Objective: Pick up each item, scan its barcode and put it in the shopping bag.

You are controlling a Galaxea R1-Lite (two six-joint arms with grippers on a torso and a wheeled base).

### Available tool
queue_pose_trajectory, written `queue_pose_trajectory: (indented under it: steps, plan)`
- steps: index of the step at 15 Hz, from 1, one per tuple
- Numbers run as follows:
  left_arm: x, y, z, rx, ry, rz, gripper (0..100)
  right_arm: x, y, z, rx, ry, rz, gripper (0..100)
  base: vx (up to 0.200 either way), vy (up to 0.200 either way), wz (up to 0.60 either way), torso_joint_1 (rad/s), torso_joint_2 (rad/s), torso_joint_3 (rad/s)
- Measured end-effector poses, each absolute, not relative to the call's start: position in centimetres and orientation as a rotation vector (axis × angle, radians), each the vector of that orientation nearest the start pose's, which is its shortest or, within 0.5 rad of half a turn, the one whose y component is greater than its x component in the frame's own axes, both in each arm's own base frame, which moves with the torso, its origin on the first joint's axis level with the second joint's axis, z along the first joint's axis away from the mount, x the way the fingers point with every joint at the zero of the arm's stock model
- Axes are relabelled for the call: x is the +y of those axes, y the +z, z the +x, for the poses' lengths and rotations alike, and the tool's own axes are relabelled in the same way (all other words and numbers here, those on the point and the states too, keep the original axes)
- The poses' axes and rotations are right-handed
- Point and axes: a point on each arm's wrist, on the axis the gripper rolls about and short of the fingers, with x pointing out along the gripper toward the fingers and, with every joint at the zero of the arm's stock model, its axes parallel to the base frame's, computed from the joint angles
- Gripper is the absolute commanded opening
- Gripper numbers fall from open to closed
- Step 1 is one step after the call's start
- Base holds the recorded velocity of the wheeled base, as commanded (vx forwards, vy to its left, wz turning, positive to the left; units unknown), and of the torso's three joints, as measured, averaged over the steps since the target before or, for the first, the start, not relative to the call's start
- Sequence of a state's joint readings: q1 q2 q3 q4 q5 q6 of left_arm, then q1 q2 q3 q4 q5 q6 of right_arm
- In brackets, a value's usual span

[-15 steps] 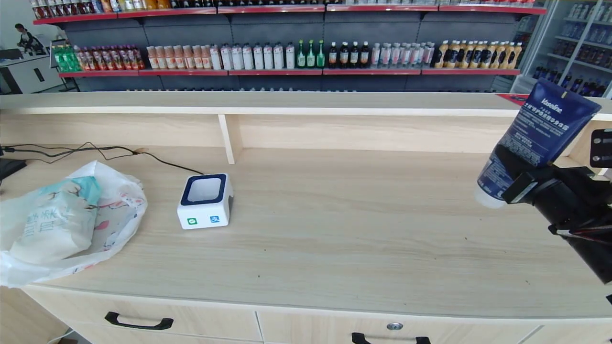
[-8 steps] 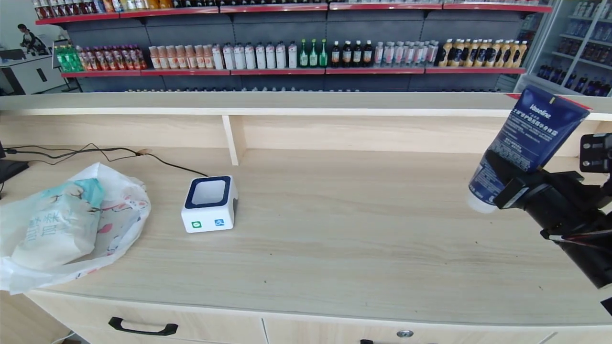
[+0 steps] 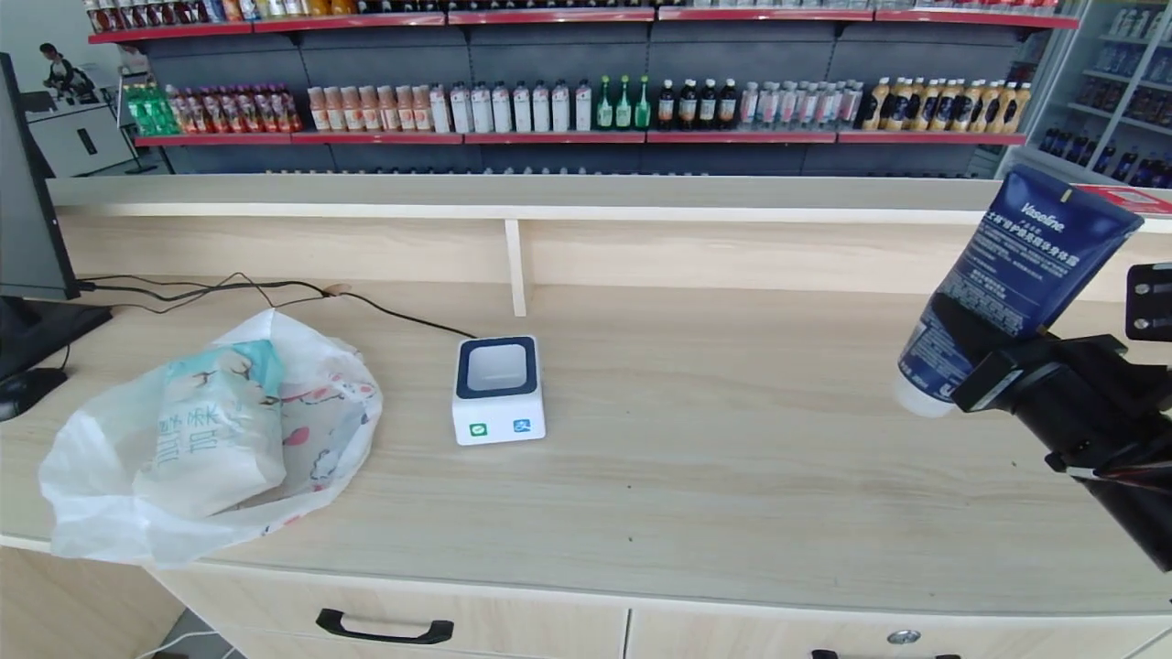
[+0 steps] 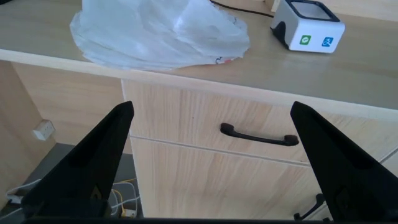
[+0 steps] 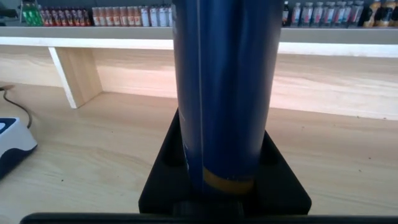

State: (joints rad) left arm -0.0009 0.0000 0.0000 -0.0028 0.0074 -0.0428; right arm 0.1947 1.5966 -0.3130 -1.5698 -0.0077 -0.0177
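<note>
The right gripper is clamped on a dark blue tube, its jaws pressed to the lower body just above the white cap. The tube is tilted, with the cap end low and toward the left and the flat crimped end high and far. It hangs in the air over the right side of the tabletop, touching nothing else.

The left gripper hangs with its jaws spread wide and nothing between them, above the level of the tabletop, out in front of its near edge.

Well apart from the tube, left of centre, stands the small white scanner, its dark-framed window facing up and its cable running off to the far left. Just left of it the white shopping bag lies slumped on its side with a pale package inside.

By my reading, one item is already bagged and the tube is in mid-cycle: picked up, not yet scanned. What remains is to carry it left over the scanner window with the barcode facing down, then put it in the bag, whose mouth I cannot make out.
</note>
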Motion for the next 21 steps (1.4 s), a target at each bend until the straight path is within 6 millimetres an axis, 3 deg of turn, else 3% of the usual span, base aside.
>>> queue_pose_trajectory:
  steps: [21]
  plan:
    - [0.0,7.6,-2.3,-0.004,0.005,-0.039,100,5.6,19.2,22.3,-0.329,0.236,0.017,0,0.000,0.190,0.00,0.001,0.00,0.002]
